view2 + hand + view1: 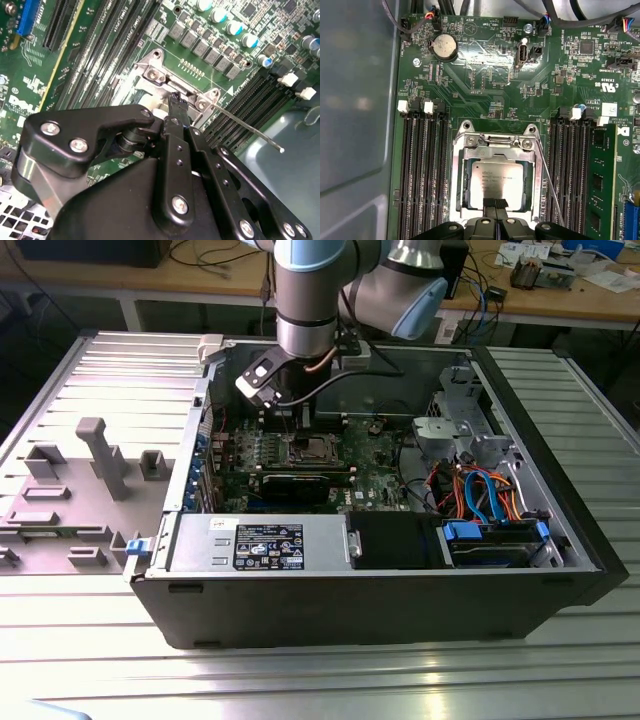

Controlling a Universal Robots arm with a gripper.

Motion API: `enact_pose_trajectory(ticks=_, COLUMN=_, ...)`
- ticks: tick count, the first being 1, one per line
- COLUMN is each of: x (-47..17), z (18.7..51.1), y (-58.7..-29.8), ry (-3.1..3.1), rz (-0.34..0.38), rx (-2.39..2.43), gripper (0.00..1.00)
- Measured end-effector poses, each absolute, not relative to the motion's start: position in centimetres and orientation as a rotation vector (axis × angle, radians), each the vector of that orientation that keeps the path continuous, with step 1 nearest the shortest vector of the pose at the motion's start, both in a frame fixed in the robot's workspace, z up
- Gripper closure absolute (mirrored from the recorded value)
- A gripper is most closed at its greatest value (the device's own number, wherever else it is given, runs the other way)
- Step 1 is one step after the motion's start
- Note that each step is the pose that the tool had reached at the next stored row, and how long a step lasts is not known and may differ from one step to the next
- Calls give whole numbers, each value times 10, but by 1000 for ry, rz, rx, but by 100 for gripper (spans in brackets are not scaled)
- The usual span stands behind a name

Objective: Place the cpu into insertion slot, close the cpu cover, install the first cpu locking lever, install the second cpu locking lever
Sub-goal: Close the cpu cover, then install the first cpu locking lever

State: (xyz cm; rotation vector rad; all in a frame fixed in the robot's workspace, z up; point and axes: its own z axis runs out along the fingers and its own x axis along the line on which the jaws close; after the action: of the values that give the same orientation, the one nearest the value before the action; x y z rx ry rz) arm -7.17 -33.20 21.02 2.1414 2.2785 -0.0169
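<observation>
The cpu (497,177) lies flat in the insertion slot (457,150) on the green motherboard, its silver top showing. The cpu cover (495,154) is down around it, framing the chip. My gripper (495,204) stands at the socket's edge with its two black fingers pressed together; in the second wrist view the gripper (175,97) has its tips touching the metal frame. One thin wire locking lever (250,130) sticks out free from the socket corner, and runs beside the socket as a lever (551,185) in the first wrist view. In the exterior view the arm (310,310) reaches down over the socket (310,448).
Black memory slots (422,170) flank the socket on both sides. A coin battery (443,46) and cable plugs sit further along the board. The grey case wall (355,100) stands close by. A power supply (260,540), drive cage (450,440) and coloured cables (480,490) fill the case.
</observation>
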Motion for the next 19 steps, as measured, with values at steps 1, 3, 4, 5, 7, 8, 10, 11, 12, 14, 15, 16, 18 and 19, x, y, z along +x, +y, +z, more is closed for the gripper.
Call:
enact_pose_trajectory(ticks=1, x=-71, z=210, y=-332, ry=2278, rz=-17, rx=2141, gripper=89)
enact_pose_trajectory(ticks=3, x=-68, z=210, y=-332, ry=2279, rz=-17, rx=2141, gripper=89)
enact_pose_trajectory(ticks=4, x=-63, z=210, y=-332, ry=2278, rz=-17, rx=2142, gripper=89)
enact_pose_trajectory(ticks=5, x=-61, z=210, y=-332, ry=2278, rz=-17, rx=2141, gripper=89)
enact_pose_trajectory(ticks=7, x=-57, z=210, y=-332, ry=2279, rz=-17, rx=2141, gripper=89)
enact_pose_trajectory(ticks=8, x=-56, z=210, y=-332, ry=2279, rz=-17, rx=2141, gripper=89)
enact_pose_trajectory(ticks=10, x=-55, z=210, y=-332, ry=2278, rz=-17, rx=2141, gripper=89)
enact_pose_trajectory(ticks=11, x=-55, z=210, y=-332, ry=2278, rz=-17, rx=2142, gripper=89)
enact_pose_trajectory(ticks=12, x=-55, z=210, y=-332, ry=2278, rz=-17, rx=2142, gripper=89)
enact_pose_trajectory(ticks=14, x=-55, z=210, y=-332, ry=2278, rz=-17, rx=2141, gripper=89)
enact_pose_trajectory(ticks=15, x=-55, z=210, y=-332, ry=2278, rz=-17, rx=2141, gripper=89)
enact_pose_trajectory(ticks=16, x=-55, z=210, y=-332, ry=2278, rz=-17, rx=2141, gripper=89)
enact_pose_trajectory(ticks=18, x=-54, z=210, y=-332, ry=2278, rz=-17, rx=2142, gripper=89)
enact_pose_trajectory(ticks=19, x=-54, z=210, y=-332, ry=2278, rz=-17, rx=2141, gripper=89)
